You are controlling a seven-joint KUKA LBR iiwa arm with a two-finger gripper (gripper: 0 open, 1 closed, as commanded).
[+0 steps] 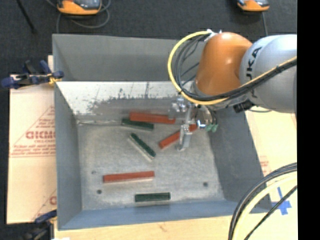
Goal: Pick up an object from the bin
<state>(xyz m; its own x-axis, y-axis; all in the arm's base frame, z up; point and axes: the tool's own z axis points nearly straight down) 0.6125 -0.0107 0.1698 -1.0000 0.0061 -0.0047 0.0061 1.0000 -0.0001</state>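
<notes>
Right, at 6 o'clock in the bin [67, 149] a dark green bar [152, 197] lies flat by the near wall, a long red bar [128, 176] just beyond it. Mid-floor, a green-and-pale bar [142, 146] slants across. Then the action: the tool [184, 136] is down at the short red bar [169, 141], right of centre. That bar's long axis runs 8 o'clock to 2 o'clock, most of it trailing off toward 8 from the tool, a red bit peeking out at 2. Apart or clamped, I cannot tell. Furthest back, a second green bar [136, 125] and a far red bar [149, 118] lie by the 12 o'clock wall.
</notes>
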